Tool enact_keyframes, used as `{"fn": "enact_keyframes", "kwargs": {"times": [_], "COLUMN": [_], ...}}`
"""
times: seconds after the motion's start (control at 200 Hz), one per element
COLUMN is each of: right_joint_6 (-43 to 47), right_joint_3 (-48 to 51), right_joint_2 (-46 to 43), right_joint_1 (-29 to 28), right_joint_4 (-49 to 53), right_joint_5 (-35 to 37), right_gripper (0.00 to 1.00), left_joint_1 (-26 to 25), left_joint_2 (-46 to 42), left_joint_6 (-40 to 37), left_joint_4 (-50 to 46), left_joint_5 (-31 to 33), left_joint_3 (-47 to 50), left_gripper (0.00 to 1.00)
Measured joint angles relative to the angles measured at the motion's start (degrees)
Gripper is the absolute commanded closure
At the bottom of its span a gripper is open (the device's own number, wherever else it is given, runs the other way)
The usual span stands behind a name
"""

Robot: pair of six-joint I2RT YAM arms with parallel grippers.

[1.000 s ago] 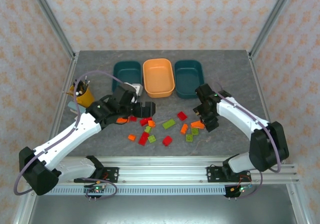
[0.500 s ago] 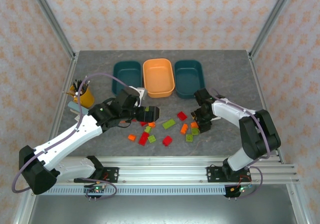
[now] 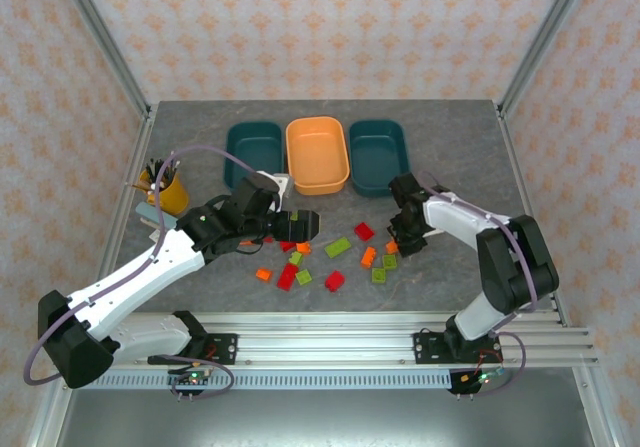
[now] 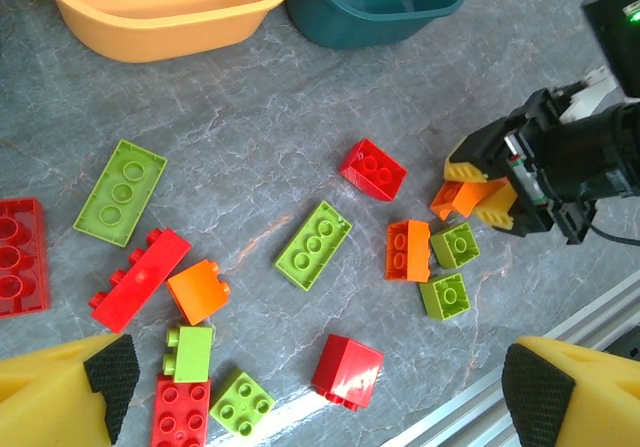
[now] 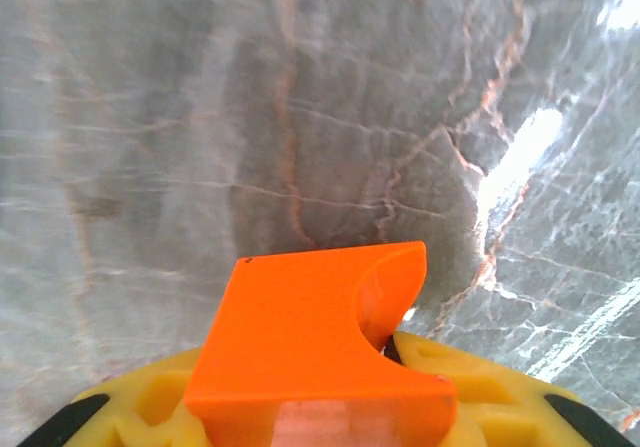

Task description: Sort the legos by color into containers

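Red, orange and lime legos [image 3: 330, 257] lie scattered on the grey table in front of three containers: a teal tub [image 3: 232, 152], an orange tub [image 3: 290, 152] and a second teal tub [image 3: 404, 152]. My right gripper [image 3: 400, 239] is down at the right edge of the pile, shut on an orange lego [image 5: 300, 337] that sits between its yellow fingers [image 5: 480, 392]. The left wrist view shows that same grip [image 4: 458, 197]. My left gripper [image 4: 325, 382] hangs open above the pile, over a red brick [image 4: 347, 370], holding nothing.
A yellow cup of pens [image 3: 167, 189] stands at the left, behind my left arm. An aluminium rail [image 3: 320, 327] runs along the near edge. Metal frame posts rise at both back corners. Bare table lies right of the pile.
My right gripper dropped onto the orange lego at the pile's right edge and closed on it. My left gripper shifted right over the pile, then held still, open.
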State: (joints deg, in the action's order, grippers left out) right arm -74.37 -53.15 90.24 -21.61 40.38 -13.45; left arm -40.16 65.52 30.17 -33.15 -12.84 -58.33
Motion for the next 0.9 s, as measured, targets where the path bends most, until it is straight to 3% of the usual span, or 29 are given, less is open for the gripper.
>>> {"fn": "enact_keyframes", "kwargs": {"times": [0.21, 0.34, 0.6, 0.901], "right_joint_6": [9.55, 16.52, 27.96, 32.63], "right_joint_3": [-15.80, -25.79, -48.37, -67.73], "right_joint_2": [-2.73, 0.07, 22.99, 45.44], "right_joint_1": [-2.38, -2.99, -0.87, 4.44], "right_joint_4": [5.64, 6.71, 8.33, 13.90], "right_joint_5": [8.52, 10.99, 10.67, 5.62], "right_gripper": [0.69, 0.69, 0.69, 0.62], "left_joint_1": [-0.26, 2.58, 9.97, 11.08], "left_joint_2": [2.43, 7.21, 20.50, 30.25], "left_joint_6": [2.75, 4.09, 6.05, 6.75], "left_joint_4": [-0.48, -0.22, 0.35, -0.98], "left_joint_5": [1.84, 1.42, 0.63, -0.28], "left_joint_3": [-4.39, -11.91, -25.81, -32.61], "left_gripper": [0.02, 0.02, 0.02, 0.03]}}
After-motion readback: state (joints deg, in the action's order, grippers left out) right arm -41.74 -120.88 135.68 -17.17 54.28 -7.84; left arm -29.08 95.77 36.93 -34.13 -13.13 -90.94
